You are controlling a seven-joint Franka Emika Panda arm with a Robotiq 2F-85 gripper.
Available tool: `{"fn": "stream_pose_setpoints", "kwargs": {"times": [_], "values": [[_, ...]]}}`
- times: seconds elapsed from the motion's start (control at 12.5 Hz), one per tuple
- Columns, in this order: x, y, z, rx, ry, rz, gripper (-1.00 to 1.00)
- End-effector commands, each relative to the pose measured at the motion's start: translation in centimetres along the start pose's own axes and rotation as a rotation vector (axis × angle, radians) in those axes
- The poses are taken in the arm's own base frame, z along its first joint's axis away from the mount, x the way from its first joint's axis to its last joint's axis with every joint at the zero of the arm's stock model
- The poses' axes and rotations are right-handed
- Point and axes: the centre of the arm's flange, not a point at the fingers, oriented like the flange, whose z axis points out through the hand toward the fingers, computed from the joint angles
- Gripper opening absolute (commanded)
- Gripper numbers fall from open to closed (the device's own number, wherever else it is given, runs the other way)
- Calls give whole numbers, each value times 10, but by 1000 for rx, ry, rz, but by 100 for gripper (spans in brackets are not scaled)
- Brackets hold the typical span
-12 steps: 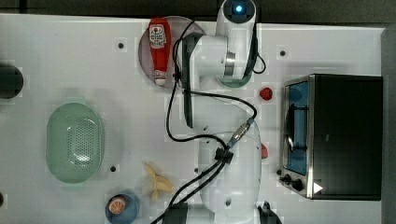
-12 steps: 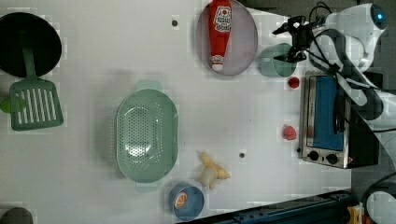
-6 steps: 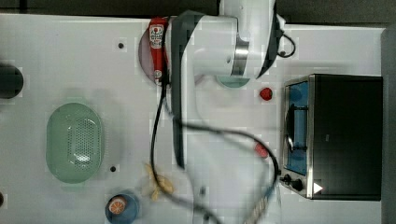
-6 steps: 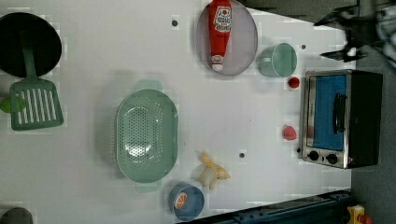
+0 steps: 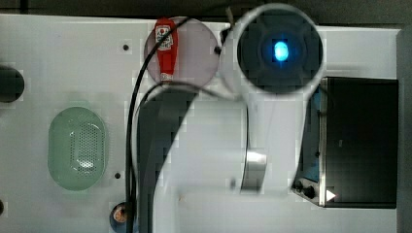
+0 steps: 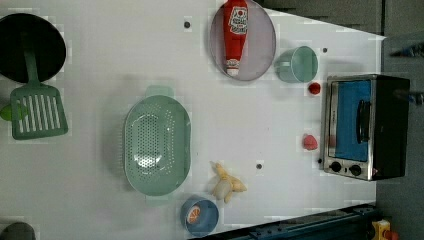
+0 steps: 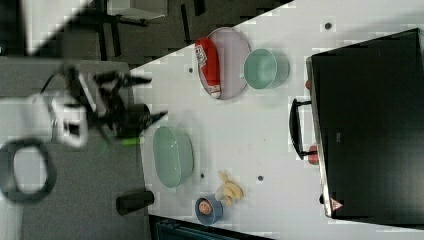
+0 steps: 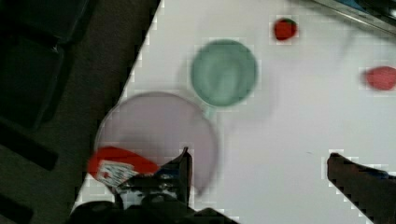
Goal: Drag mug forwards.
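Observation:
The small pale teal mug (image 6: 297,64) stands upright on the white table, beside the grey plate (image 6: 260,50) and near the toaster oven. It also shows in the right view, mug (image 7: 266,68), and from above in the wrist view, mug (image 8: 224,72), its short handle pointing toward the plate (image 8: 154,130). My gripper (image 8: 271,186) hangs well above the table, apart from the mug, open wide with bare table between its fingers (image 8: 183,170). In the right view the gripper (image 7: 147,97) appears blurred at the right view's left. In the top view the arm (image 5: 272,53) hides the mug.
A red ketchup bottle (image 6: 235,30) lies on the plate. The toaster oven (image 6: 365,127) stands close to the mug, with two small red items (image 6: 314,88) (image 6: 310,142) beside it. A green perforated basket (image 6: 157,145), blue bowl (image 6: 200,216), yellow toy (image 6: 227,182), spatula (image 6: 37,110) and black pan (image 6: 30,47) lie farther off.
The arm has risen well above the mug, now covering much of the top view; it has left the left view's table area. The mug has not moved.

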Motion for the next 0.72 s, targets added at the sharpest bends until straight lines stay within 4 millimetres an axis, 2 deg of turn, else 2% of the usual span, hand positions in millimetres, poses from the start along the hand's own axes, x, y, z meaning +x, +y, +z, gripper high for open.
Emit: {"fn": "stream_pose_setpoints", "kwargs": {"times": [0.08, 0.4, 0.56, 0.72], "values": [[-12, 54, 31, -118, -45, -52, 100], [-45, 116, -4, -160, -77, -79, 100], [-55, 137, -13, -187, -99, -131, 100], [-57, 147, -20, -182, -101, -144, 100]]}}
